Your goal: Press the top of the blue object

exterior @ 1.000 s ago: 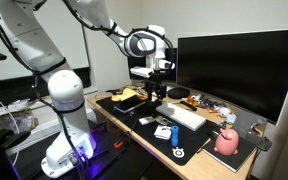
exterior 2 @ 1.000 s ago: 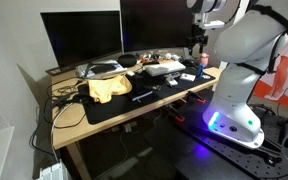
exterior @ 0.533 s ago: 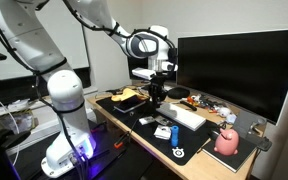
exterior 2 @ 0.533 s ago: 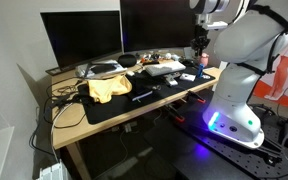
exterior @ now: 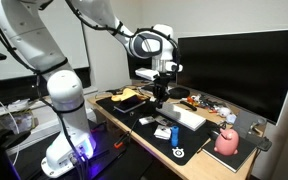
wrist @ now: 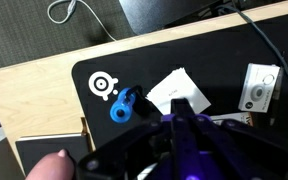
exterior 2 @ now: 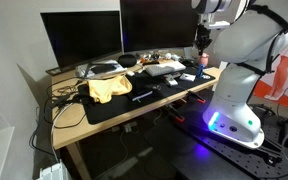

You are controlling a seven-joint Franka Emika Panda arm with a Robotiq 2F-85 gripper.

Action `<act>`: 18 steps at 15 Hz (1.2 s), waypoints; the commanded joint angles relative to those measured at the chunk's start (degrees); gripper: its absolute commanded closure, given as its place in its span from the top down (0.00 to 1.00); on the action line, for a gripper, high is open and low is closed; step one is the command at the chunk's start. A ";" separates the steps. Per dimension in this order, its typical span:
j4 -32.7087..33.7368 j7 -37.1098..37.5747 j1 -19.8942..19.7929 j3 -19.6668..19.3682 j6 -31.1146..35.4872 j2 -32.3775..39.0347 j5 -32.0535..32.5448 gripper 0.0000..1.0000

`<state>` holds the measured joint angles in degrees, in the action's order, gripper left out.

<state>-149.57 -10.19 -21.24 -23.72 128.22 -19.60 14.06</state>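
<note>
The blue object (wrist: pixel 124 104) is a small bright-blue stubby piece lying on the black desk mat (wrist: pixel 219 55), between a white round disc (wrist: pixel 103 84) and a white card (wrist: pixel 177 92). In an exterior view the blue object (exterior: pixel 173 134) lies near the desk's front edge. My gripper (wrist: pixel 181 118) hangs well above the mat, its dark fingers pressed together with nothing between them. The blue object sits to the left of the fingertips in the wrist view, apart from them. In both exterior views the gripper (exterior: pixel 156 98) (exterior 2: pixel 199 45) points down over the desk.
A white keyboard (exterior: pixel 185 117) lies in front of a large dark monitor (exterior: pixel 229 65). A pink rounded object (exterior: pixel 227 142) sits at the desk's end. A yellow cloth (exterior 2: pixel 106 88) and cables lie on the mat. A small white device (wrist: pixel 258 87) is right of the card.
The jaws have gone from open to shut. The gripper has shifted slightly sideways above the desk.
</note>
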 commanded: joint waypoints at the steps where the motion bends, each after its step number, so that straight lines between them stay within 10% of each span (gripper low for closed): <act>1: 1.63 -1.50 -1.18 -0.83 1.92 2.85 -0.73 0.00; 18: 2.29 -0.13 -3.73 -3.29 13.46 11.80 -4.95 0.00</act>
<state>-148.53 -10.10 -24.47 -27.03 139.82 -10.13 10.80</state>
